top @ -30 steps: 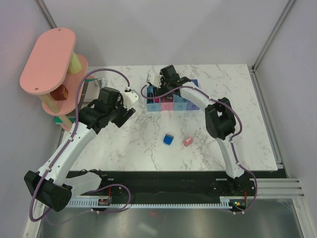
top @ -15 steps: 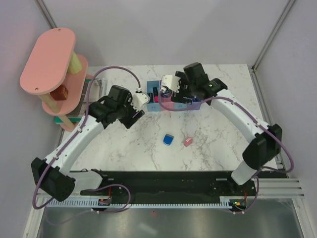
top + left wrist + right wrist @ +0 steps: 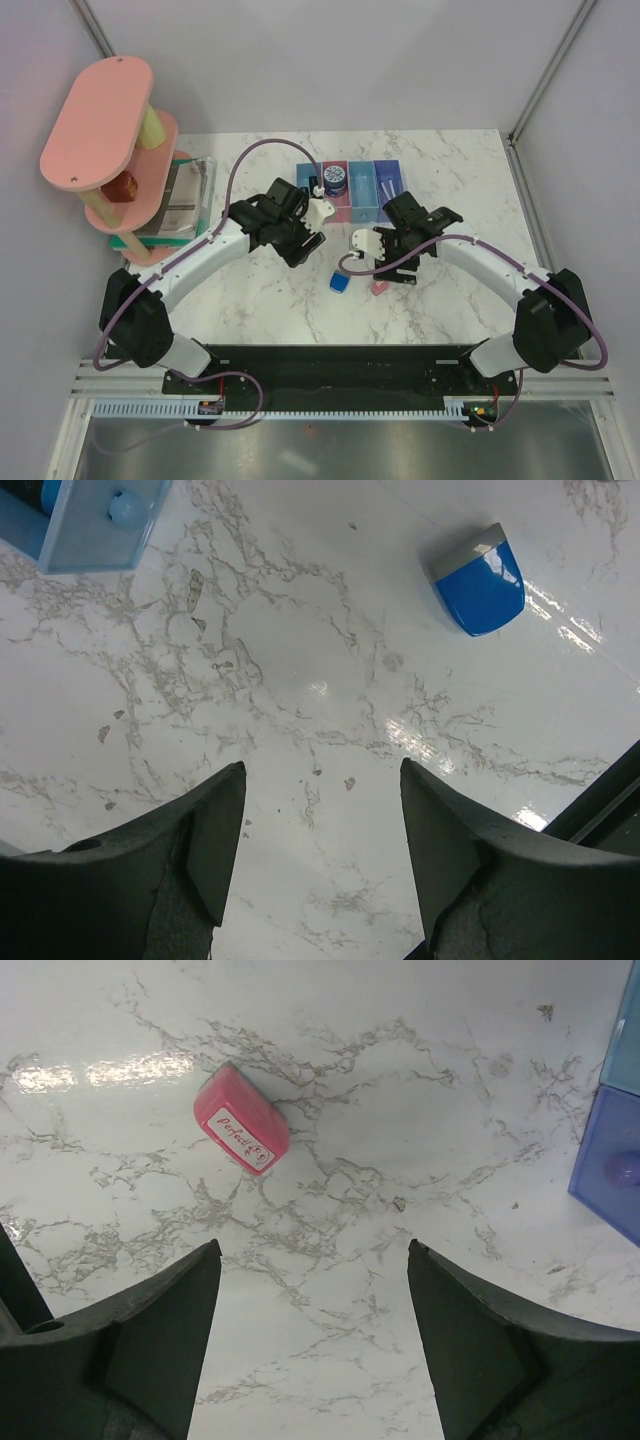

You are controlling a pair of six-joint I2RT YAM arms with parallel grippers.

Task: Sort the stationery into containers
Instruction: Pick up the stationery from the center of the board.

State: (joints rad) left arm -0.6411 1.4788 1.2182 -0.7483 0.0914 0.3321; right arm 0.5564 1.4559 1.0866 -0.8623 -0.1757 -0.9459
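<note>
1. Marble table. Clock bearings in the top view are taken from its middle.
2. Pink tiered shelf tower. At 10 o'clock, off the table's left edge.
3. Clear box. At 9 o'clock, just beside the tower.
4. Row of four bins. At 12 o'clock. Its left end is partly hidden behind the left arm.
5. Left gripper. At 10 o'clock, near the bins. Fingers spread over bare marble, nothing between them.
6. Right gripper. Close to centre. Fingers spread wide, nothing between them.
7. Round blue roll. Inside the row, apparently in the pink bin.
8. Blue wedge block. On the table at 6 o'clock; in the left wrist view, at 1 o'clock from the fingers, apart from them.
9. Pink eraser. On the table at 5 o'clock; in the right wrist view, at 11 o'clock from the fingers, untouched.
</note>
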